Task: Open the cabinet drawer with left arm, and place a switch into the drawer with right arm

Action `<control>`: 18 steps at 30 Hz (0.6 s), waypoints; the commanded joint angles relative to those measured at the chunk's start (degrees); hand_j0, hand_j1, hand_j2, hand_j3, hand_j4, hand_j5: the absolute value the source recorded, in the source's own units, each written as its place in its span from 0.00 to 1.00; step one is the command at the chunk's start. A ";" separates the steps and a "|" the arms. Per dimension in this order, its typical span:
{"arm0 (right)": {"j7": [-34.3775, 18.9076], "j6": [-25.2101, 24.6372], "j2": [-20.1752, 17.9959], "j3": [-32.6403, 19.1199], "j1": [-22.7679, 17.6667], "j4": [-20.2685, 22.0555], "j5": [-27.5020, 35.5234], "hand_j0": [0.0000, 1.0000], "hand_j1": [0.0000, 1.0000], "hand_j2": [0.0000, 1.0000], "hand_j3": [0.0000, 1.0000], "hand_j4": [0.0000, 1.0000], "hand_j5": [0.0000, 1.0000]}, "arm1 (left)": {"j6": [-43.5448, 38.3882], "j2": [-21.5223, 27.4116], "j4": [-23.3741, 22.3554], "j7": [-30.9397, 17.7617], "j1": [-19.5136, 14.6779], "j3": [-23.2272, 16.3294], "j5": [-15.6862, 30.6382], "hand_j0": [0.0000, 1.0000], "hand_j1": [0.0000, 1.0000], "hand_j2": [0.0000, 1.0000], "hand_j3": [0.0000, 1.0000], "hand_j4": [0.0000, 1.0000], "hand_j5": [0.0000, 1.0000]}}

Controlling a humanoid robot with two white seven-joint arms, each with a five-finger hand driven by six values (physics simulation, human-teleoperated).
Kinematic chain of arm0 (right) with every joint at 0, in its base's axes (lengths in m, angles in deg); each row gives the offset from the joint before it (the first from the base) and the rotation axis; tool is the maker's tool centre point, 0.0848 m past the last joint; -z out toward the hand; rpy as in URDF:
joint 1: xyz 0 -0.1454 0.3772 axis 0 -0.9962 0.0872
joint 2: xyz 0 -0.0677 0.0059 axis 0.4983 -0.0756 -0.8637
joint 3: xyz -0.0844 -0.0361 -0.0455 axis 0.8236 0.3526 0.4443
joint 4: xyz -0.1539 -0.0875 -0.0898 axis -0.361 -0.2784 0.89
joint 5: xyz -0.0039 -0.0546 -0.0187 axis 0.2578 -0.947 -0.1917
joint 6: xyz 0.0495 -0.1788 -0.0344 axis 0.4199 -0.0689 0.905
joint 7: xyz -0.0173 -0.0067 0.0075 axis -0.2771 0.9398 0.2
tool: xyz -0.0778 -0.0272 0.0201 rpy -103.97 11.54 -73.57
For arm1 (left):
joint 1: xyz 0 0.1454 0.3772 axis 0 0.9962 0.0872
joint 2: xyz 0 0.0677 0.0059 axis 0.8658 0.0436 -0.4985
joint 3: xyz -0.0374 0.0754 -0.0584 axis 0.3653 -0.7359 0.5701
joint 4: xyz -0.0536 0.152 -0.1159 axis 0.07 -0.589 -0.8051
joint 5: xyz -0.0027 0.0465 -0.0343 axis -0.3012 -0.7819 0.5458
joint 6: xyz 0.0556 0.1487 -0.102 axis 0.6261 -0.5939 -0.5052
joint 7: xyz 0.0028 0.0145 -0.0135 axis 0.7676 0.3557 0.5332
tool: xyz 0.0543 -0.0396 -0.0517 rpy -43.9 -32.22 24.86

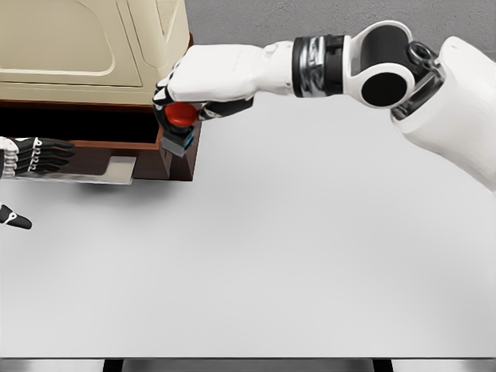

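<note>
A beige cabinet (85, 46) stands at the back left, its brown drawer (108, 143) pulled out with a dark opening above it. My left hand (39, 157) is open, its fingers straight behind the drawer's silver handle (108, 170) at the left edge. My right hand (198, 97) reaches in from the right and is shut on the switch (181, 124), a red round button on a dark grey and blue body. The switch hangs tilted over the drawer's right front corner, above its rim.
The white table (294, 256) spreads out in front of the cabinet. My right arm (372, 66) spans the upper right of the view. A dark fingertip (14, 218) shows low at the left edge.
</note>
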 commanded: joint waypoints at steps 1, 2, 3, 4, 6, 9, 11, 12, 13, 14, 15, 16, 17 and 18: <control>0.03 -0.32 0.65 0.06 0.09 0.07 0.17 0.45 0.45 0.45 0.45 0.45 0.45 | -0.31 0.05 0.00 -0.09 0.19 -0.05 0.16 1.00 1.00 1.00 1.00 1.00 1.00; 0.03 -0.84 1.35 0.06 0.44 0.07 0.17 0.45 0.45 0.45 0.45 0.45 0.45 | -0.22 0.05 0.00 -0.09 0.19 -0.05 0.25 1.00 1.00 1.00 1.00 1.00 1.00; 0.03 -1.11 1.79 0.15 0.70 0.07 0.17 0.45 0.45 0.45 0.45 0.45 0.45 | -0.22 0.05 0.00 -0.09 0.19 -0.05 0.17 1.00 1.00 1.00 1.00 1.00 1.00; 0.03 -1.28 2.40 0.32 0.88 -0.02 0.17 0.45 0.45 0.45 0.45 0.45 0.45 | -0.31 0.05 0.00 -0.09 0.19 -0.05 0.16 1.00 1.00 1.00 1.00 1.00 1.00; 0.03 -1.99 3.11 0.41 1.32 -0.02 0.17 0.45 0.45 0.45 0.45 0.45 0.45 | -0.31 0.05 0.00 -0.09 0.19 -0.05 0.16 1.00 1.00 1.00 1.00 1.00 1.00; 0.03 -3.30 4.16 0.59 1.84 -0.11 0.17 0.45 0.45 0.45 0.45 0.45 0.45 | -0.31 -0.21 0.00 -0.09 0.19 -0.05 0.25 1.00 1.00 1.00 1.00 1.00 1.00; 0.03 -3.92 5.13 0.59 2.28 -0.37 0.08 0.45 0.45 0.45 0.45 0.45 0.45 | -0.22 -0.12 0.00 -0.09 0.37 -0.05 0.25 1.00 1.00 1.00 1.00 1.00 1.00; 0.03 -4.10 5.92 0.68 2.55 -0.72 0.08 0.45 0.45 0.45 0.45 0.45 0.45 | -0.31 -0.12 0.00 -0.09 0.55 0.04 0.25 1.00 1.00 1.00 1.00 1.00 1.00; 0.03 -4.18 6.45 0.68 2.90 -1.07 0.08 0.45 0.45 0.45 0.45 0.45 0.45 | -0.31 -0.12 0.00 -0.09 0.72 0.04 0.25 1.00 1.00 1.00 1.00 1.00 1.00; 0.03 -4.45 6.71 0.68 2.99 -1.16 0.08 0.45 0.45 0.45 0.45 0.45 0.45 | -0.22 -0.03 0.00 -0.09 1.16 0.04 0.25 1.00 1.00 1.00 1.00 1.00 1.00; 0.03 -4.71 6.80 0.76 3.25 -1.16 -0.01 0.45 0.45 0.45 0.45 0.45 0.45 | -0.22 -0.03 0.00 -0.09 1.34 0.13 0.43 1.00 1.00 1.00 1.00 1.00 1.00; 0.03 -4.80 6.80 0.68 3.34 -1.25 -0.01 0.45 0.45 0.45 0.45 0.45 0.45 | -0.22 0.05 0.00 -0.09 1.43 0.04 0.52 1.00 1.00 1.00 1.00 1.00 1.00; 0.03 -4.80 7.15 0.76 3.43 -1.69 -0.01 0.45 0.45 0.45 0.45 0.45 0.45 | -0.22 -0.03 0.00 -0.09 1.69 0.04 0.60 1.00 1.00 1.00 1.00 1.00 1.00; 0.03 -4.80 7.59 0.85 3.78 -2.30 -0.01 0.45 0.45 0.45 0.45 0.45 0.45 | -0.22 0.05 0.00 -0.09 2.22 0.12 0.69 1.00 1.00 1.00 1.00 1.00 1.00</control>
